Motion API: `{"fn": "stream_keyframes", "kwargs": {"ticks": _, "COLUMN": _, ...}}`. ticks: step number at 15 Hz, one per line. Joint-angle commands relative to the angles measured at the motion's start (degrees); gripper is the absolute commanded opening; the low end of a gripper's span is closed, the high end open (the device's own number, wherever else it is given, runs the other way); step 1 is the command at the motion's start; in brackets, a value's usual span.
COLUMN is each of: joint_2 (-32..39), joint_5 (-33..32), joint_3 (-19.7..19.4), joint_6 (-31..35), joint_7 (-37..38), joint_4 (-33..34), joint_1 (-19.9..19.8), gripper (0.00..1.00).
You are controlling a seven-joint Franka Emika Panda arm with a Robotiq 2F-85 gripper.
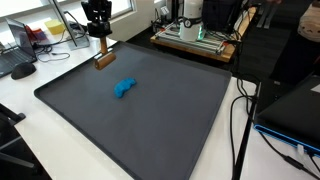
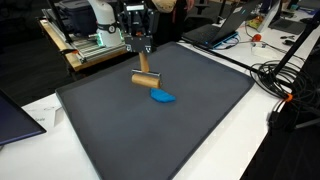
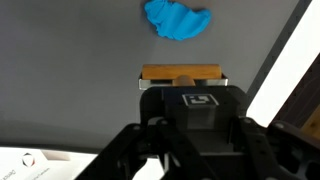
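Wooden roller (image 2: 146, 79), pincer (image 2: 147, 30) pointing down, clasping it

The wooden roller (image 3: 180, 74) is light, bare wood with a smooth, matt face, and the blue modelling clay looks soft and lumpy. The mat (image 1: 150, 120) is a dark grey, matt sheet with a fine, even texture. The gripper (image 2: 141, 48) looks like black, matt plastic, and the white tabletop (image 2: 235, 135) appears smooth and faintly glossy.
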Motion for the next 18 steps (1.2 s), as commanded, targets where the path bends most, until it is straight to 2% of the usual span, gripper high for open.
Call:
{"fn": "stream_keyframes", "kwargs": {"ticks": 1, "joint_2": 4.01, "joint_5": 0.00, "joint_3": 5.86, "joint_6": 1.17, "joint_7": -3.60, "joint_4": 1.35, "joint_1": -4.91, "gripper": 0.22}}
{"fn": "stream_keyframes", "kwargs": {"ticks": 6, "joint_2": 9.82, "joint_5": -0.01, "joint_3": 9.87, "joint_6": 1.54, "joint_7": -4.99, "joint_4": 2.99, "joint_1": -8.21, "gripper": 0.22}}
{"fn": "stream_keyframes", "kwargs": {"ticks": 13, "joint_2": 14.26, "joint_5": -0.03, "joint_3": 14.15, "joint_6": 1.49, "joint_7": -4.61, "joint_4": 3.77, "joint_1": -12.64, "gripper": 0.22}}
{"fn": "stream_keyframes", "kwargs": {"ticks": 18, "joint_2": 15.42, "joint_5": -0.03, "joint_3": 14.28, "joint_6": 1.48, "joint_7": -4.30, "joint_4": 4.55, "joint_1": -13.36, "gripper": 0.22}}
